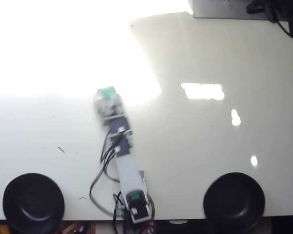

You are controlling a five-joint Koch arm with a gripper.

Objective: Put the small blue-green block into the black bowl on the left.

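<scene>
The small blue-green block (107,91) shows as a teal patch at the tip of my gripper (105,95), which is shut on it; the picture is blurred by motion there. The white arm reaches up from its base (135,207) at the table's near edge and leans to the left. The black bowl (33,202) on the left sits at the bottom left corner, well below and left of the gripper. A second bowl (234,201) that looks the same sits at the bottom right.
Strong glare washes out the upper left of the white table (210,136). A grey box (219,9) with dark cables (278,12) stands at the top right edge. Black wires (103,161) loop beside the arm.
</scene>
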